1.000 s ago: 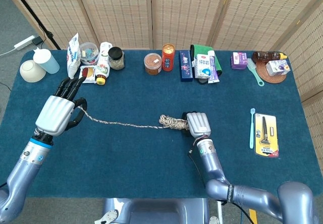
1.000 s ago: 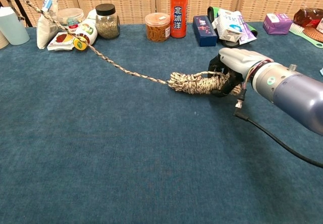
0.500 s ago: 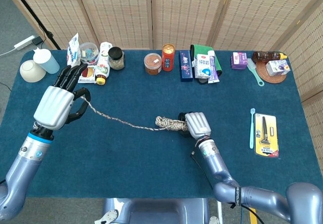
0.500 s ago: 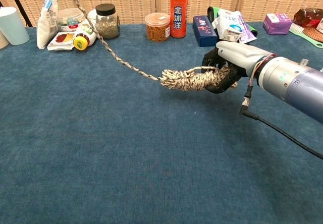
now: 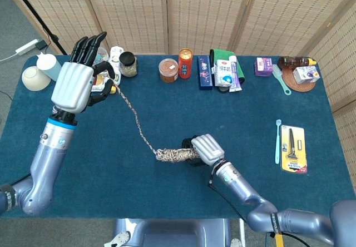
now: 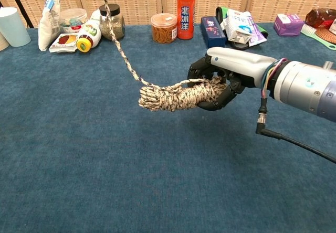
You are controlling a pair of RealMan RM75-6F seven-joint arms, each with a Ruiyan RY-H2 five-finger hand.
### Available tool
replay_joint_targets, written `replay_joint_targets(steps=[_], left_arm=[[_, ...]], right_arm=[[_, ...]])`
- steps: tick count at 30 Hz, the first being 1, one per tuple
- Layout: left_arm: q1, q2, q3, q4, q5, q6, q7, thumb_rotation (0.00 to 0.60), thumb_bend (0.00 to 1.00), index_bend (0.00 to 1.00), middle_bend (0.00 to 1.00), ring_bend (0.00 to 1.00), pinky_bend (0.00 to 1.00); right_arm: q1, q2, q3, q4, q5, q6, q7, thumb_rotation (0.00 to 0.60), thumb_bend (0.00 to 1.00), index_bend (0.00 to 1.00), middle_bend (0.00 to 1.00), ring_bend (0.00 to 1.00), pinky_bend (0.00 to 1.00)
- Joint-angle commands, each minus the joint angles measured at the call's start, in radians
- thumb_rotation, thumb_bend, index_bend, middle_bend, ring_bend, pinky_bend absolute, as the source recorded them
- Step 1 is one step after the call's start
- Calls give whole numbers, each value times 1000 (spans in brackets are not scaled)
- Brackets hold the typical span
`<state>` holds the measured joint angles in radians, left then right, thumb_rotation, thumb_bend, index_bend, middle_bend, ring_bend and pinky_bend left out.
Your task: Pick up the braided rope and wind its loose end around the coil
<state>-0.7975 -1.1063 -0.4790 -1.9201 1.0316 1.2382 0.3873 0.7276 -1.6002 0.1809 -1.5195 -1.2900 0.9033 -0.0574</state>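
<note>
2 hands share the braided rope (image 5: 135, 116): the right hand (image 6: 220, 83) grips the coil (image 6: 176, 96) above the desk's (image 6: 105, 180) near middle, the left hand (image 5: 78, 85) pinches the loose end (image 5: 114, 85) high by the far-left corner. Winding has begun; next, pass the strand around the coil.

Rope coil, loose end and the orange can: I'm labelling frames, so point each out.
Rope coil (image 6: 176, 96), chest view, middle of the bundle.
Loose end (image 5: 132, 112), head view, mid-strand below the left hand (image 5: 80, 83).
Orange can (image 6: 186, 6), chest view, its label.
</note>
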Motion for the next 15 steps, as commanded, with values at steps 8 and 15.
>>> replay_joint_targets(steps=[8, 15], left_arm=[[-180, -193, 5, 278, -122, -21, 205, 600, 426, 611, 0, 0, 0], [-226, -340, 50, 507, -109, -48, 157, 600, 424, 611, 0, 0, 0]], right_arm=[[6, 84, -57, -45, -181, 3, 216, 600, 652, 753, 575, 469, 615], [1, 145, -67, -130, -226, 22, 415, 600, 652, 757, 580, 470, 615]])
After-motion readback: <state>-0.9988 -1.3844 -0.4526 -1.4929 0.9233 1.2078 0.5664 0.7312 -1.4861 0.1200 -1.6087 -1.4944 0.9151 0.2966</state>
